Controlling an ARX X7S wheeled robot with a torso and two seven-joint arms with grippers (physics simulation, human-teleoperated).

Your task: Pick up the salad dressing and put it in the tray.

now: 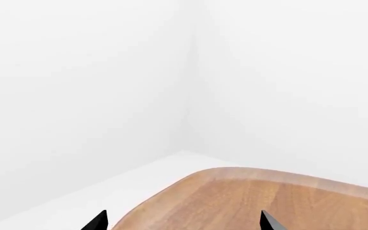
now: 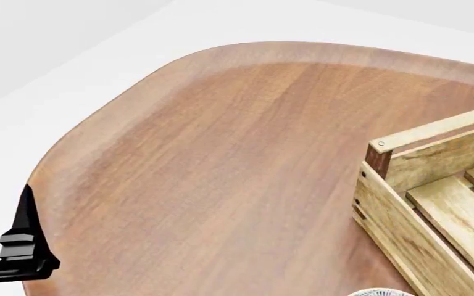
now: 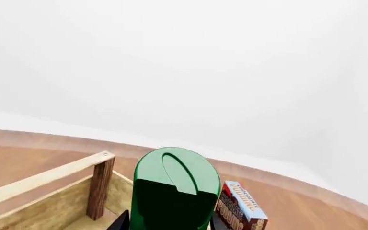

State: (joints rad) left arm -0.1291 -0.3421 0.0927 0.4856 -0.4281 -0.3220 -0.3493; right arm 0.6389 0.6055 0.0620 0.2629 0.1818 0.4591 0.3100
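**Green-capped bottle at R gripper, over crate corner**

R wrist view: small salad dressing bottle w/ round dark-green cap (image 3: pixel 176 189) fills lower centre, right up against the cam. Black finger bits (image 3: pixel 121 221) show on both sides of it at frame bottom, looks clamped on the bottle, though contact is mostly cropped. Behind/below: big light-wood slatted crate w/ dark brown corner post (image 3: pixel 56 191). Brown-and-blue pudding box (image 3: pixel 239 207) stands just beside the bottle, on the wooden tabletop outside the crate.

Head view: crate (image 2: pixel 434 203) at R edge of rounded brown wood table (image 2: pixel 220 172); bottle not visible here. L gripper (image 2: pixel 24 250) at lower L table edge. L wrist view: two black fingertips (image 1: pixel 97 221) apart, nothing between them. Rim of patterned bowl (image 2: pixel 381 292) at bottom edge of head view.
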